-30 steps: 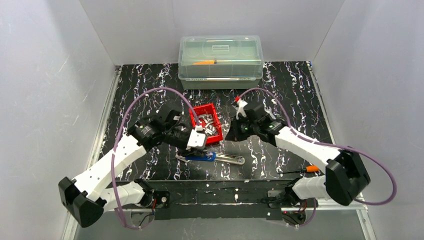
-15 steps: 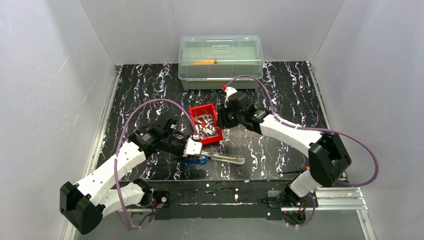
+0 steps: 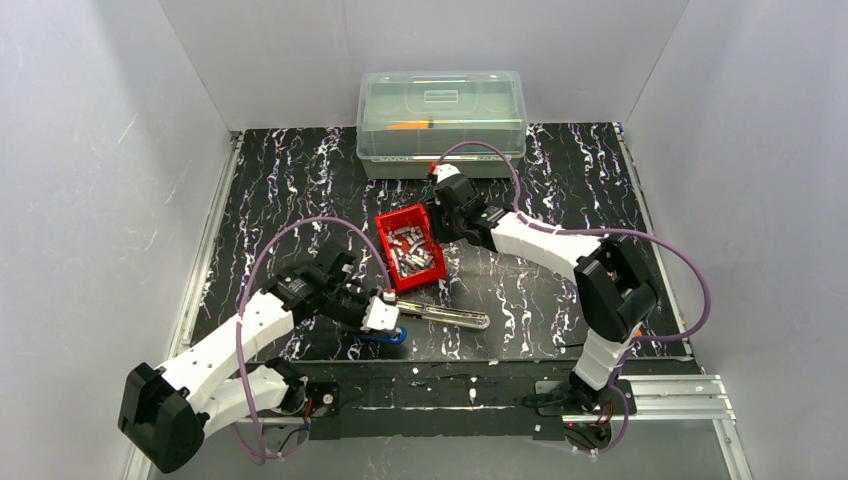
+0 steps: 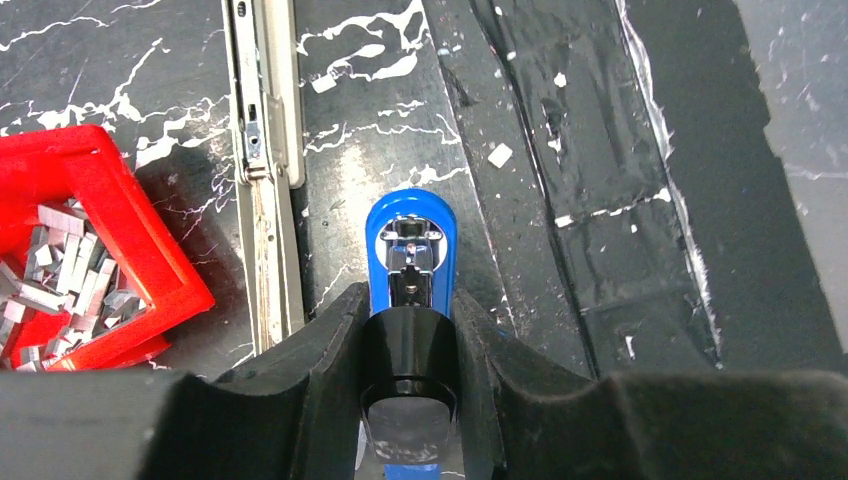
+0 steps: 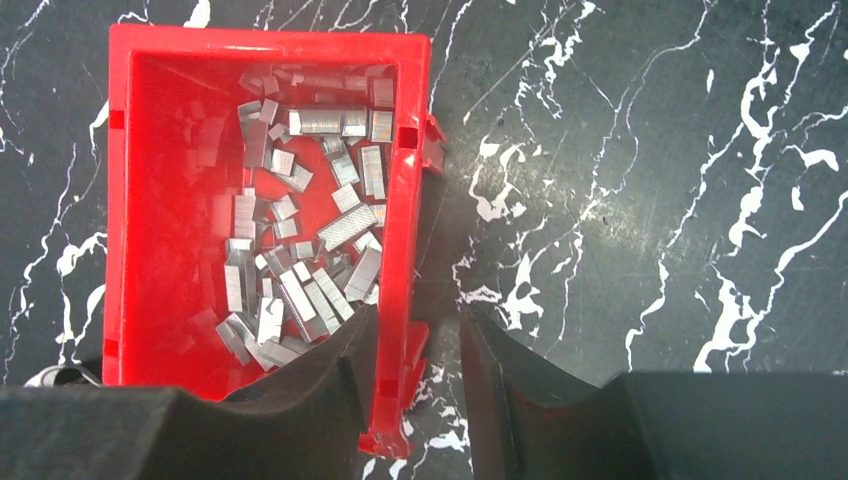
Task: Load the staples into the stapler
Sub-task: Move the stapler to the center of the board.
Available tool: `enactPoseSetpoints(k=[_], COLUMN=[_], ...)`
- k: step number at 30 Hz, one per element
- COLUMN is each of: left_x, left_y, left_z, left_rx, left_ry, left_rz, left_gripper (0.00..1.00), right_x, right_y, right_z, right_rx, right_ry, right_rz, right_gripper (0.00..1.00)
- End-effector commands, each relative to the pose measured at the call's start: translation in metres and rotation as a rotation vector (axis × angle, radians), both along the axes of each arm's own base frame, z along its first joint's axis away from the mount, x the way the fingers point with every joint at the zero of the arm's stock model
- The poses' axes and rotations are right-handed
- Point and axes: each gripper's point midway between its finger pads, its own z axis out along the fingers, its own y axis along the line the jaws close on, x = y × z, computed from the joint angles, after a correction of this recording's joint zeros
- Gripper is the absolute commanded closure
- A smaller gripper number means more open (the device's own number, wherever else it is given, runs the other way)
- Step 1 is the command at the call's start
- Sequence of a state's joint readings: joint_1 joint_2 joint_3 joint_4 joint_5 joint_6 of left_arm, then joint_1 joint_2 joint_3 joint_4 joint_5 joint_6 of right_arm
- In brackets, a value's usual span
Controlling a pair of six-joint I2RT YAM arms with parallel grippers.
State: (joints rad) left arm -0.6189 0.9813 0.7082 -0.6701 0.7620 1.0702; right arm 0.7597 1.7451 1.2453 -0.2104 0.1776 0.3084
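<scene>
The staples (image 5: pixel 300 250) lie in a loose heap inside the red box (image 5: pixel 265 38) on the counter (image 5: pixel 620 150). They are tiny shiny metal strips. They look light and hard, and are likely slippery. A strip may snap into bits if it is squeezed the wrong way. I think the best hold is across the two long sides of one bigger strip lying on top, near its middle, so it does not tip.

The right gripper (image 5: pixel 418 322) has its fingers apart — one inside the box and one outside, with the box wall between them. It holds no staples.

The left gripper (image 4: pixel 410 330) is clamped on the stapler (image 4: pixel 410 235) at its black-and-blue end, which should steady it. The stapler's long metal track (image 4: pixel 265 150) lies flat just beside the box — I think a strip must slide in there, straight.
</scene>
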Motion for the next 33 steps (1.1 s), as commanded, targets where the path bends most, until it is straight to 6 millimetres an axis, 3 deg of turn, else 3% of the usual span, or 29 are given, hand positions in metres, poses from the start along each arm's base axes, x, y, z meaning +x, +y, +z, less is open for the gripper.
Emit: enactPoseSetpoints(k=[1, 10, 16, 18, 30, 33], left_x=[-0.002, 0.015, 0.037, 0.043, 0.068, 0.071], left_y=[0.002, 0.001, -0.004, -0.005, -0.012, -0.02], left_z=[-0.01, -0.033, -0.04, -0.04, -0.045, -0.037], left_rx=[-0.01, 0.017, 0.017, 0.018, 0.015, -0.019], left_ry=[-0.063, -0.143, -0.172, -0.176, -0.217, -0.205], left_rz=[-0.08, -0.147, -0.133, -0.131, -0.148, -0.15], left_gripper=[1.0, 1.0, 1.0, 1.0, 1.0, 1.0], right_x=[0.014, 0.013, 0.012, 0.012, -0.006, -0.009], right_y=[0.01, 0.01, -0.002, -0.01, -0.07, -0.079], right_z=[0.003, 0.007, -0.003, 0.001, 0.011, 0.015], right_rx=[0.014, 0.039, -0.012, -0.024, -0.077, -0.065], right_ry=[-0.026, -0.032, -0.023, -0.042, -0.093, -0.102], right_rz=[-0.016, -0.024, -0.063, -0.083, -0.222, -0.244], right_gripper=[0.58, 0.6, 0.83, 0.86, 0.91, 0.79])
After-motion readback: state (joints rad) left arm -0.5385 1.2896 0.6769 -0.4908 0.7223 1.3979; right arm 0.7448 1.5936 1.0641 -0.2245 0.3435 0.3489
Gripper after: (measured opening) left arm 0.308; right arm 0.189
